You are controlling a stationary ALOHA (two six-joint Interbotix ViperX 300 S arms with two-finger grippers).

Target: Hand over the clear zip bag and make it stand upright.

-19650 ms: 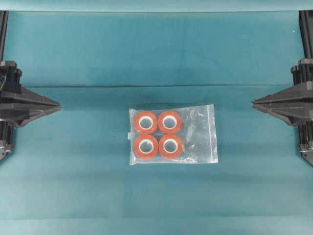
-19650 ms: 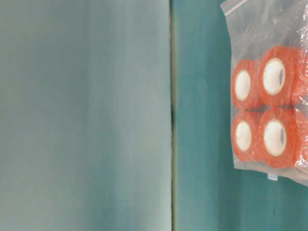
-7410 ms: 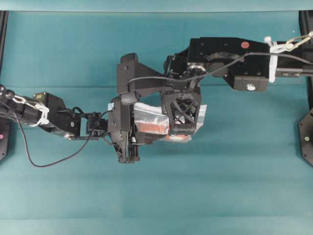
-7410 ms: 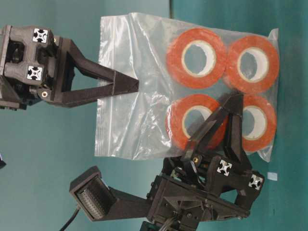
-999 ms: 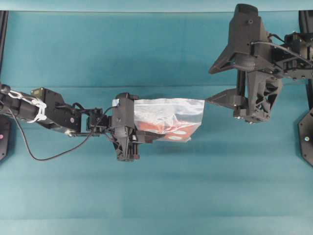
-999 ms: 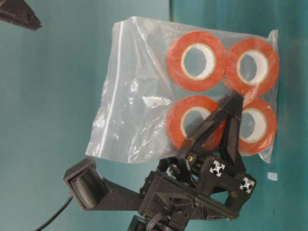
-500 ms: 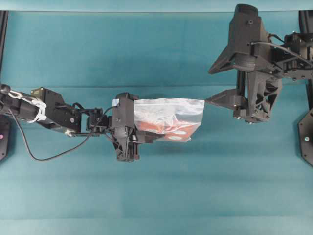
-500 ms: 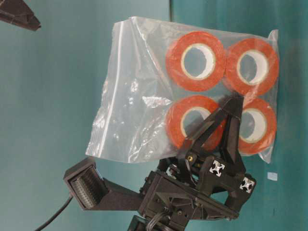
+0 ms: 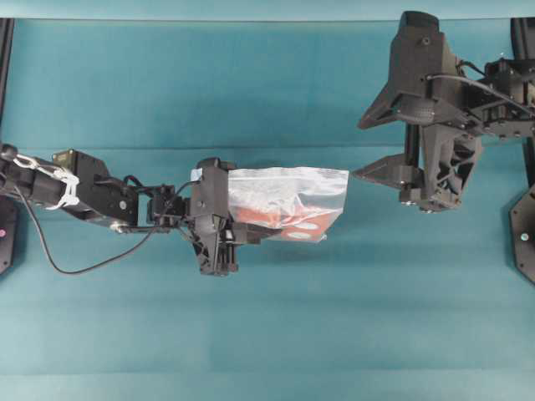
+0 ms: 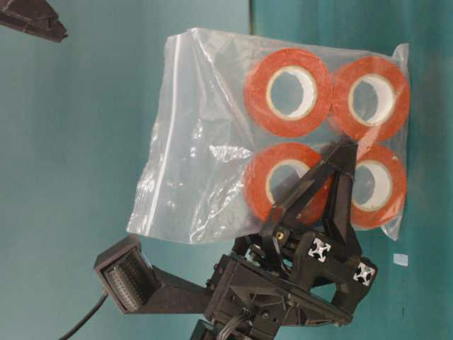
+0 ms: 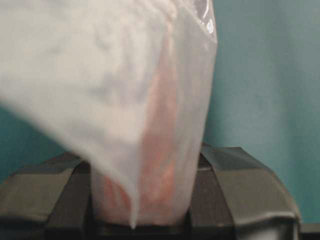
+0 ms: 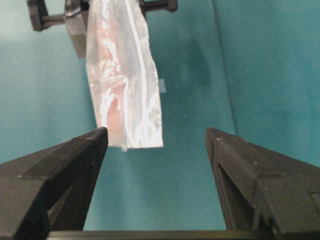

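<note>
The clear zip bag (image 9: 288,200) with orange-red tape rolls (image 10: 288,92) inside is off its flat side. My left gripper (image 9: 230,232) is shut on its roll-filled end. In the left wrist view the bag (image 11: 150,100) fills the space between both fingers (image 11: 227,175). The table-level view shows the left gripper (image 10: 343,152) clamped over the lower rolls, while the bag's slack zip end (image 10: 159,163) stretches away from it. My right gripper (image 9: 358,150) is open just beyond that zip end, touching nothing. In the right wrist view the bag (image 12: 122,75) lies ahead of the right gripper (image 12: 156,131).
Teal cloth covers the table (image 9: 267,334). A cable (image 9: 75,271) trails from the left arm. A small white scrap (image 10: 400,260) lies on the cloth near the bag. The right arm's body (image 9: 451,100) hangs over the back right.
The right gripper has shifted very slightly. The left gripper and the bag have kept their place.
</note>
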